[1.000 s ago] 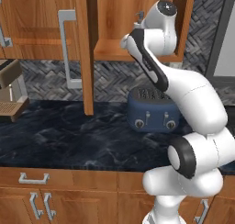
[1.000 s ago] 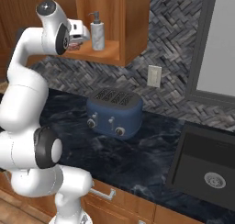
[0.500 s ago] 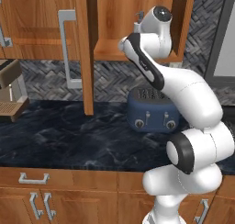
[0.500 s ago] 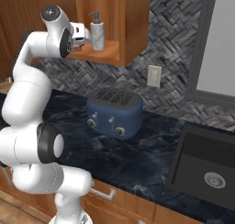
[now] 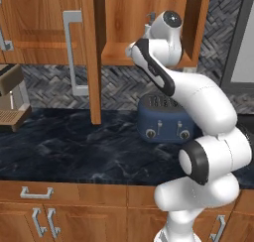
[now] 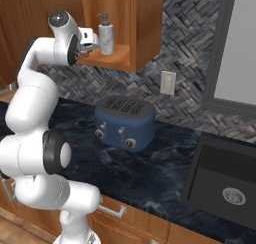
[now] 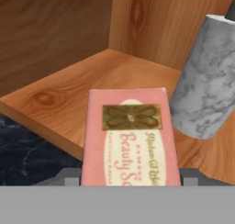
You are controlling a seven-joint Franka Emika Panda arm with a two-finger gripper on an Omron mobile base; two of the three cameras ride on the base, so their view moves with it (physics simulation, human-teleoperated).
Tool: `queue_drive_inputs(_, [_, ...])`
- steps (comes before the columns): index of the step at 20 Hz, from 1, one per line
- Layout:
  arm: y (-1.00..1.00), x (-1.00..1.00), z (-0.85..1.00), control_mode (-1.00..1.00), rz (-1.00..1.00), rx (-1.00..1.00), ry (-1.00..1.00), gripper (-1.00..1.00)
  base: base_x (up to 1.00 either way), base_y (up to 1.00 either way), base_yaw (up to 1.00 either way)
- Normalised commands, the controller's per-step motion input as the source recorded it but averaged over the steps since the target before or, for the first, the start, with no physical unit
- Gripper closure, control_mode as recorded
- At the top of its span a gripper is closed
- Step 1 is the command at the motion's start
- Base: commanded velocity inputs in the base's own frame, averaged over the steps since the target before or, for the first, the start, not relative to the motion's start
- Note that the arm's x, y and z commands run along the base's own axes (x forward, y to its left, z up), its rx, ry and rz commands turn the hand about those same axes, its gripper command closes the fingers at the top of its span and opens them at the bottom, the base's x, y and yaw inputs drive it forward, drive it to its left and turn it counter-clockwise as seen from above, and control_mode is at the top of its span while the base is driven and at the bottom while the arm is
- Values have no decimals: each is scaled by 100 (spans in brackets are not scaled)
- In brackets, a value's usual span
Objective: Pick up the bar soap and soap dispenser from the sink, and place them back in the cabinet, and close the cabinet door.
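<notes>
Gripper (image 6: 92, 44) clenched on bar soap (image 7: 130, 136) at cabinet (image 6: 142, 33) shelf edge; advance deeper, lower flat, keeping clear of soap dispenser (image 6: 105, 35) before letting go.

Soap dispenser (image 7: 209, 81) blocks shelf right; cabinet (image 7: 69, 94) floor left free.

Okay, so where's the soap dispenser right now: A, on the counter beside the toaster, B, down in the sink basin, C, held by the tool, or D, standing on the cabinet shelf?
D: the soap dispenser stands upright on the shelf of the cabinet, while the tool beside it carries the bar soap.
</notes>
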Motion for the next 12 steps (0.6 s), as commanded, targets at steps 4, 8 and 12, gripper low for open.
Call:
queue_drive_inputs(4, [0, 24, -3, -100, 1, 0, 0, 100, 0, 0, 0])
queue_drive_inputs(8, [0, 24, -4, -100, 1, 0, 0, 100, 0, 0, 0])
queue_drive_inputs(12, [0, 21, -7, -100, 0, 0, 0, 100, 0, 0, 0])
